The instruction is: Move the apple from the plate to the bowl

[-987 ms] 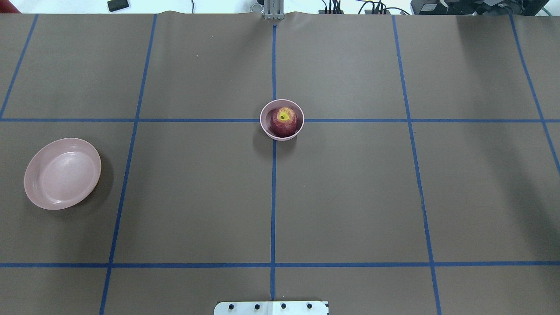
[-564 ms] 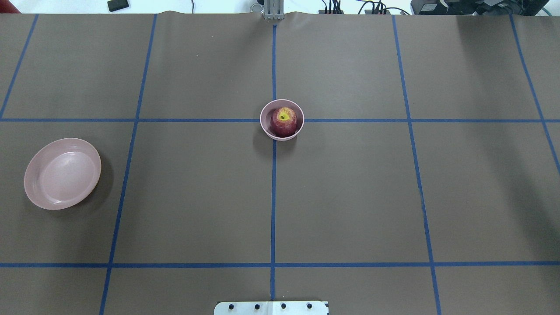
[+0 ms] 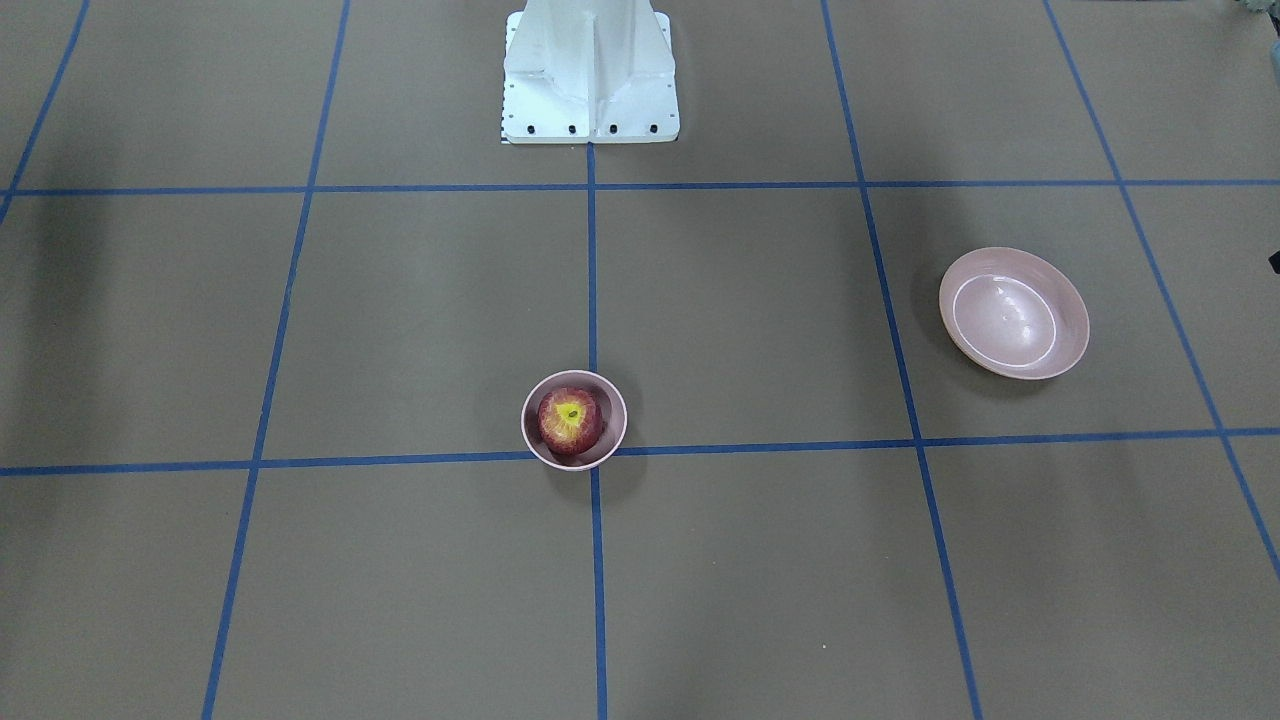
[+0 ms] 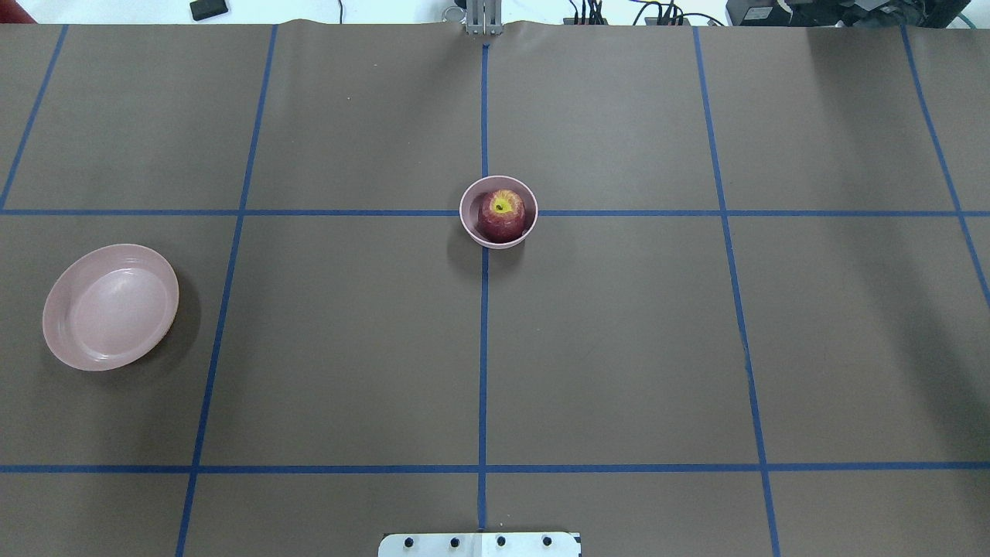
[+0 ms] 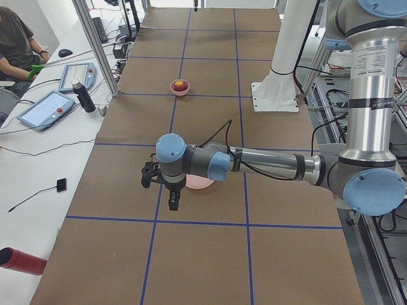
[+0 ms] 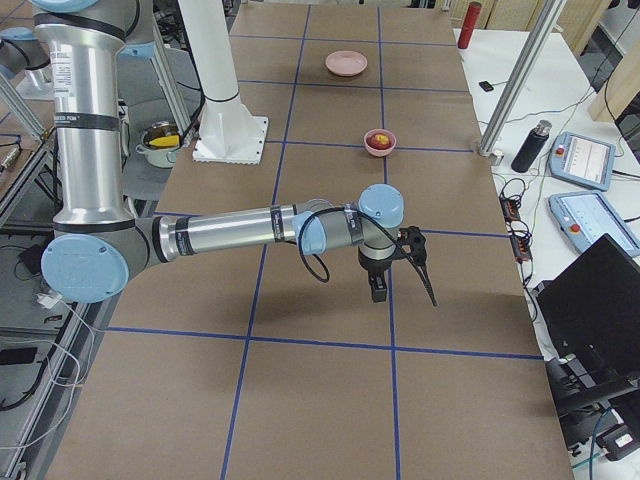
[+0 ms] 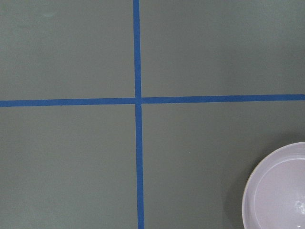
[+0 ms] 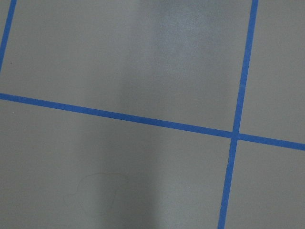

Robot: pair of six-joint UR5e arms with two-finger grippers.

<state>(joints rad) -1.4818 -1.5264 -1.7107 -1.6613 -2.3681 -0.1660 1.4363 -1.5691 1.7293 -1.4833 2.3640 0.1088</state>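
The dark-red apple [image 4: 501,214] sits dimple-up inside the small pink bowl [image 4: 469,225] on a blue tape crossing [image 4: 484,263] at mid-desk [image 4: 619,348], with the shallow pink plate [image 4: 112,307] well apart toward the robot's left, the left hand [image 5: 160,189] hovering near the plate and the right hand [image 6: 403,285] hovering over the desk, and I cannot tell whether either hand is open or closed.

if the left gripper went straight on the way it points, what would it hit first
The left gripper points down, so most likely the bare table by the blue tape cross; the plate lies off to one side. Depth is unclear.
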